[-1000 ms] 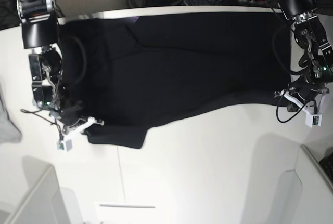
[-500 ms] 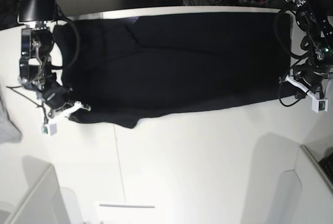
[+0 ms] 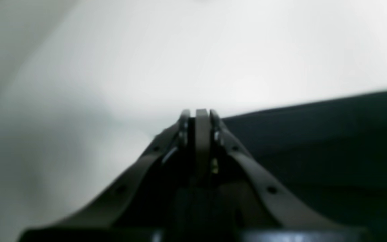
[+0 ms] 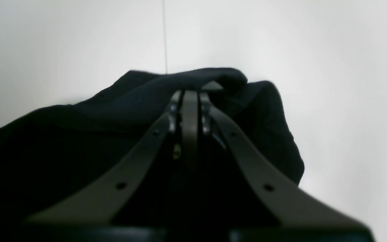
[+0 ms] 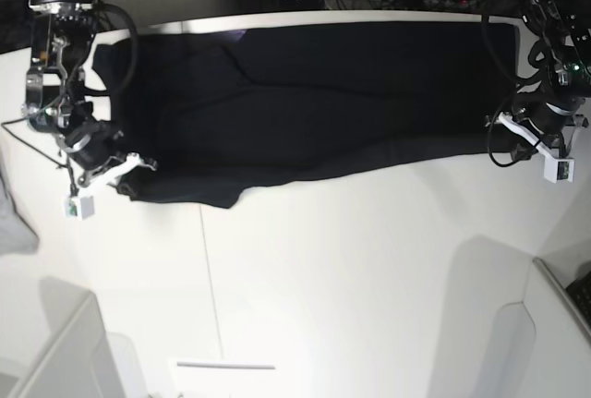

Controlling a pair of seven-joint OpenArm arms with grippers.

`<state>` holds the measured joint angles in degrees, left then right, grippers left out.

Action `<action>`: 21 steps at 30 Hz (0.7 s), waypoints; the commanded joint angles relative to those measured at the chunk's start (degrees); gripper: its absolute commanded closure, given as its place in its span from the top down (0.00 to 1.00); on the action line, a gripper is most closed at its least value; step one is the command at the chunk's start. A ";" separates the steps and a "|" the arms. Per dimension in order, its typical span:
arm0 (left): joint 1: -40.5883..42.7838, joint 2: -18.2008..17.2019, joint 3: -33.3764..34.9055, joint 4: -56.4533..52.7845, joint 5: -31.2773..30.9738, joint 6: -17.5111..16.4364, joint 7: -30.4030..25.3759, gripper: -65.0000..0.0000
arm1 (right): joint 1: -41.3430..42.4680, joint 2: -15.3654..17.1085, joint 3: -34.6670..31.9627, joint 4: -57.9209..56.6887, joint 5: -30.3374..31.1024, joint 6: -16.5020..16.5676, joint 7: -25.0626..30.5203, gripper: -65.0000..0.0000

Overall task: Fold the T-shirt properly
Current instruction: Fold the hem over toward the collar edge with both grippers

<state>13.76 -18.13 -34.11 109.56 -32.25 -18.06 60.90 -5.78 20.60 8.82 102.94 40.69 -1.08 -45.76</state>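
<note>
Two grippers held the black T-shirt (image 5: 314, 102) by its near edge, one at each end, and both had just moved away from the front of the table (image 5: 351, 278). The right gripper (image 5: 125, 165), on the left side of the base view, had its jaws pinched tight on a bunched corner of cloth; in its wrist view the cloth (image 4: 213, 87) humped up over the tips and hung down on both sides of them. The left gripper (image 5: 508, 127) was pinched tight too. Its wrist view was blurry, but the dark cloth (image 3: 314, 134) started right at its tips and ran off to one side, so it looked like it held the edge there. A second earlier both grippers sat closer to the front, and the shirt's near edge sagged in a long slant between them, with a flap sticking out beside the right gripper. Now that edge was pulled back and almost straight, and the flap was much smaller. The shirt made a thinner, tidier band across the far part of the table, stretched from one gripper to the other. I think this meant the near half was being carried over the far half, so a long fold was under way but not finished. Neither gripper had let go yet.
</note>
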 commanded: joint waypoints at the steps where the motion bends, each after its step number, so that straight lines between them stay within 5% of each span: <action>1: 0.09 -0.90 -0.57 1.08 -1.46 0.09 -1.08 0.00 | 0.29 0.28 1.42 1.37 0.06 -0.02 1.32 0.00; 21: 4.13 -0.99 -3.39 1.43 -2.70 0.09 -1.26 0.00 | -8.24 -2.36 7.05 8.67 0.50 0.07 -2.55 0.00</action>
<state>18.13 -18.20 -37.04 109.93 -34.59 -18.04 60.73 -14.26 17.50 15.33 110.41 40.49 -1.08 -49.21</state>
